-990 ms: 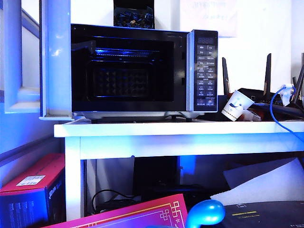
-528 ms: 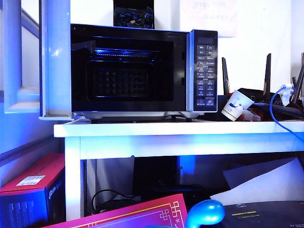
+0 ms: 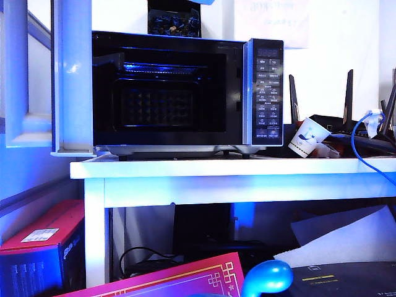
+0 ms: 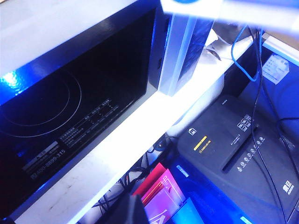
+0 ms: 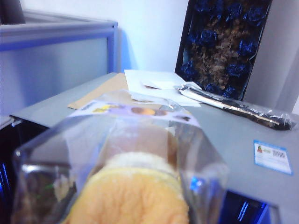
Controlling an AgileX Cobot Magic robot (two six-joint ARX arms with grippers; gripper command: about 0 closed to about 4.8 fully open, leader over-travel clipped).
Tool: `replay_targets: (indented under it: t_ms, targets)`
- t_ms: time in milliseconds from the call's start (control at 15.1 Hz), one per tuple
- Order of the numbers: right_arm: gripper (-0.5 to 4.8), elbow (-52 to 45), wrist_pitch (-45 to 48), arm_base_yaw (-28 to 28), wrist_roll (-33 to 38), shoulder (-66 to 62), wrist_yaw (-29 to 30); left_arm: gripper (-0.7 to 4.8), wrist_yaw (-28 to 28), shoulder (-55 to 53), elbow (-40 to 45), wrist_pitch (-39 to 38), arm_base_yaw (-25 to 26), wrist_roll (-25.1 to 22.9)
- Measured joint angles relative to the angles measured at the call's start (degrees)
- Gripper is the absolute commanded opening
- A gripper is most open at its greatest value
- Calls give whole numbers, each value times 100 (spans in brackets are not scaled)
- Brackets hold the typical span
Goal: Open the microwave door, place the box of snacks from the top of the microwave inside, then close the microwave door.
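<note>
Exterior view: the microwave [image 3: 185, 93] sits on the white table [image 3: 235, 168] with its door [image 3: 73, 80] swung fully open to the left, and the cavity is dark. A dark container [image 3: 174, 20] stands on top and a paper cup [image 3: 307, 137] lies tipped just right of the button panel. I see neither end effector here.

Left wrist view: I'm looking into the open cavity at the turntable [image 4: 39, 109], with the table edge bright below it. Only a dark sliver of the left end effector [image 4: 128, 212] shows at the frame edge, so I cannot tell how its jaws stand.

Right wrist view: the box [image 5: 126, 163] fills the foreground, clear plastic over yellowish cake. It hangs above the microwave's grey top near the front edge. The right end effector [image 5: 135, 196] is grasping it, with its fingers hidden behind it. The container of blue pieces stands at the back, beside some papers [image 5: 149, 86].
</note>
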State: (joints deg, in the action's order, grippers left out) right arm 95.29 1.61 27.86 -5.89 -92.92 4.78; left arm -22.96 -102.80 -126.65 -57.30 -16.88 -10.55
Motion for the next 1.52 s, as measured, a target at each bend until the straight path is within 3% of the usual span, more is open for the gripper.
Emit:
replay_targets:
  t_ms: [792, 1386, 1518]
  targets:
    - [260, -2173, 2345, -2, 116, -310, 151, -6, 4, 2, 0, 0, 0, -2]
    - [260, -2122, 4398, 0, 157, -1976, 271, -6, 2, 2, 0, 0, 0, 0]
    - [260, -1646, 4214, 0, 463, -2245, -13, -6, 2, 0, 0, -2, 0, -2]
